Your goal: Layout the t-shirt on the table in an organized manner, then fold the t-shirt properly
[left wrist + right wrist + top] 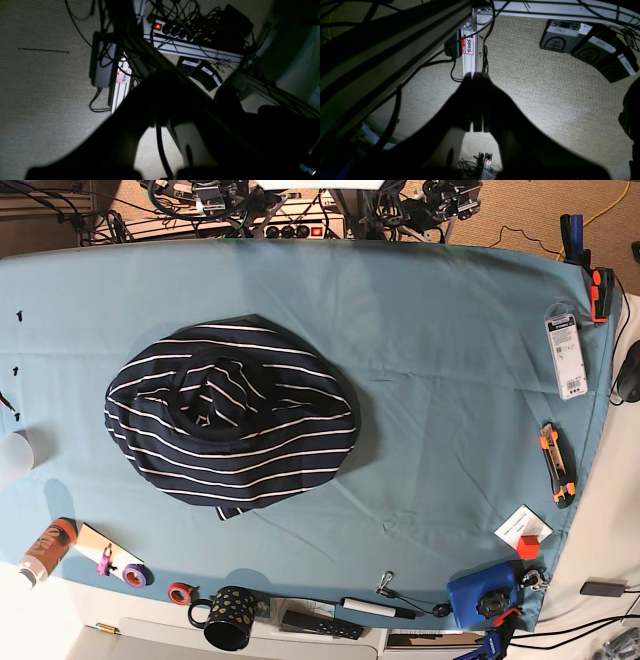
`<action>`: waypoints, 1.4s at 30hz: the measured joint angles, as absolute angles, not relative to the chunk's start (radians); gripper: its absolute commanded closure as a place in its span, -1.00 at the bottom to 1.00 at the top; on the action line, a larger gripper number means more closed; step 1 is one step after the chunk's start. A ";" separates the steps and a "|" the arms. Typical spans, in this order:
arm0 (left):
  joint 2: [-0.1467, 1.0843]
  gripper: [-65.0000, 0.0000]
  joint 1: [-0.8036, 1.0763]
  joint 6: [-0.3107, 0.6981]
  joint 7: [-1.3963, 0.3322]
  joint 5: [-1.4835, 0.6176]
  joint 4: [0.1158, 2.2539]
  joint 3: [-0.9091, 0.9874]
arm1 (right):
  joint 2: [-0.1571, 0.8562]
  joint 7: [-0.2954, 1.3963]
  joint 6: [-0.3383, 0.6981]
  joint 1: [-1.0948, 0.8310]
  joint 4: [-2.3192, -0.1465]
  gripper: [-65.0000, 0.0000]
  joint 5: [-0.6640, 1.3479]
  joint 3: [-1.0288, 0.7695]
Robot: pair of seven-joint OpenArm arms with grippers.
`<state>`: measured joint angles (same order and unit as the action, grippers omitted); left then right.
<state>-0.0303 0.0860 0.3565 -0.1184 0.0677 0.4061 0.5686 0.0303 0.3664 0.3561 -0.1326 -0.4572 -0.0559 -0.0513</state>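
Note:
The t-shirt, navy with thin white stripes, lies bunched in a rounded heap on the left half of the table, its collar ring near the middle of the heap. Both arms are pulled back beyond the table's far edge, the left arm and the right arm, far from the shirt. In the right wrist view my right gripper is a dark silhouette over the floor, fingers pressed together and empty. In the left wrist view my left gripper is a dark shape, also shut with nothing in it.
Along the table's near edge sit a black dotted mug, tape rolls, a bottle, a remote and a blue device. A utility knife and a packaged item lie at the right. Cables and a power strip are on the floor behind.

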 measured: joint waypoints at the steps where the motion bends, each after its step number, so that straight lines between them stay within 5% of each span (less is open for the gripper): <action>1: -0.030 1.00 0.086 0.356 -0.118 0.068 0.406 0.569 | 0.030 0.366 0.356 -0.133 -0.458 1.00 -0.056 -0.051; 30: -0.030 1.00 0.089 0.359 -0.119 0.068 0.406 0.569 | 0.033 0.377 0.356 -0.133 -0.458 1.00 -0.056 -0.051; 42: 0.081 1.00 0.212 0.439 -0.118 0.070 0.439 0.564 | 0.179 0.495 0.360 -0.196 -0.468 1.00 0.154 -0.051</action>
<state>0.0811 0.2123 0.4389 -0.1184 0.0704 0.4393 0.5644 0.1795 0.4946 0.3595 -0.1955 -0.4683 0.1535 -0.0513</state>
